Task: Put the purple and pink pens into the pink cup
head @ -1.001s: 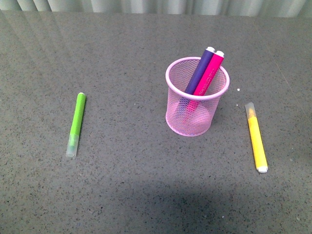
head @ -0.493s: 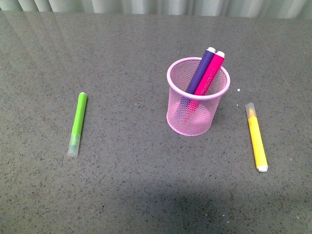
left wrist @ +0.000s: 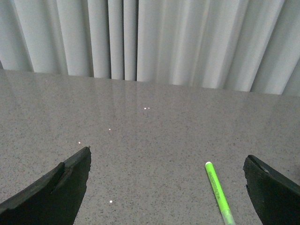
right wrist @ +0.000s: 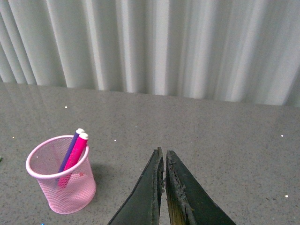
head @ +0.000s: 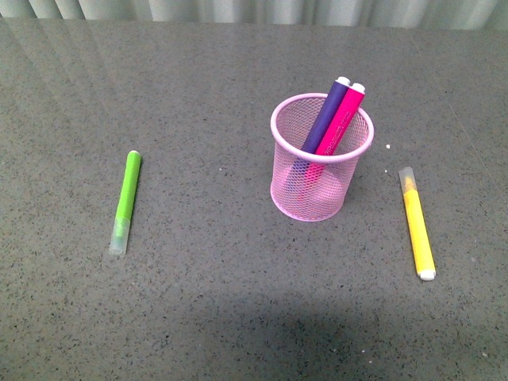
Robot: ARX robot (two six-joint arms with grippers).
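Observation:
The pink cup (head: 321, 159) stands upright near the middle of the grey table. Inside it lean the purple pen (head: 327, 115) and the pink pen (head: 342, 119), side by side, white end plugs sticking up past the rim toward the back right. The right wrist view shows the same pink cup (right wrist: 63, 180) holding the purple pen (right wrist: 72, 146) and pink pen (right wrist: 76, 152), well off to one side of my right gripper (right wrist: 164, 152), which is shut with nothing in it. My left gripper (left wrist: 166, 157) is open and empty above the table. Neither arm appears in the front view.
A lime green marker (head: 125, 202) lies flat on the table to the cup's left; the same green marker (left wrist: 219, 192) shows between the left fingers' spread. A yellow marker (head: 417, 225) lies right of the cup. A white curtain (right wrist: 150, 44) backs the table.
The pink cup with both pens has not moved. Nothing else has moved.

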